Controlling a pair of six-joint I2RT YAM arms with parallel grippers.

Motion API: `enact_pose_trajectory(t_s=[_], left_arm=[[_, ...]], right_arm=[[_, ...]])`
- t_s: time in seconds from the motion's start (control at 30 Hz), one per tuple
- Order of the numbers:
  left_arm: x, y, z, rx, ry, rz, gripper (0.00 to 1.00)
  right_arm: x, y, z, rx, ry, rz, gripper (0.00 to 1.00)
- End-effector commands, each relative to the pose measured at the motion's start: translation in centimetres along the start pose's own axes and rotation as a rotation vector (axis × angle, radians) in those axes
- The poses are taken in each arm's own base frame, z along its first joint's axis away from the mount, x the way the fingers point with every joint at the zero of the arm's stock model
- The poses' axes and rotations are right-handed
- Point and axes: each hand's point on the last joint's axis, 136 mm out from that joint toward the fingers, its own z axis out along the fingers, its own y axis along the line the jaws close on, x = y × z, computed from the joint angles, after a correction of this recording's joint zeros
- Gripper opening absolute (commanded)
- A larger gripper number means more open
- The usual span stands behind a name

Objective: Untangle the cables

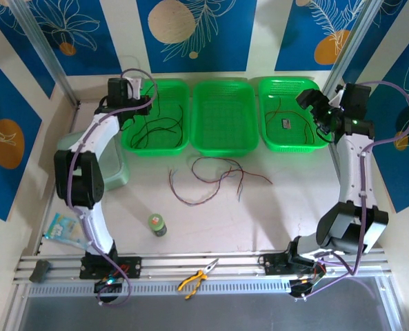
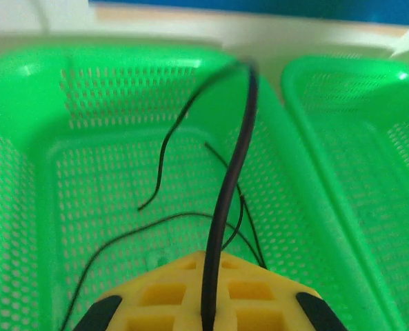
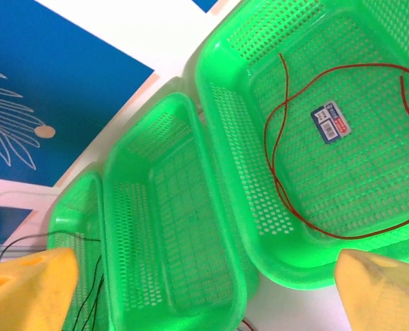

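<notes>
Left wrist view: left fingers [image 2: 156,296] clamped on black cable [image 2: 235,158] over left basket [image 2: 121,103], beside middle basket [image 1: 221,117], likely sorting it apart. Right fingers [image 3: 32,283] apart over right basket [image 3: 342,186], opposite side, red cable [image 3: 276,138] lying inside. Tangle [image 1: 218,172] on worktop [image 1: 273,214] before middle basket.

Left arm [image 1: 97,138] stretched forward, left gripper [image 2: 205,310] clamped on a black cable [image 2: 228,193], right arm [image 1: 352,165] raised, right gripper [image 3: 207,293] fingers spread wide.
</notes>
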Motion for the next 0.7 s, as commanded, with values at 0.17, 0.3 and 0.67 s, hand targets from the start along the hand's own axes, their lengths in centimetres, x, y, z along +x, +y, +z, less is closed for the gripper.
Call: enact_pose_trajectory(t_s=[0.17,0.3,0.67], left_arm=[[3.3,-1.5,3.0,0.105,0.161,-0.180,0.00],[5.7,-2.1,4.2,0.104,0.262,-0.139,0.38],[6.8,-2.2,3.6,0.013,0.330,-0.013,0.99]], right_arm=[[2.6,0.1,-1.0,-0.009,0.048,-0.002,0.95],[3.2,0.0,-1.4,-0.003,0.053,0.000,0.95],[6.8,0.6,-1.0,-0.005,0.089,-0.004,0.95]])
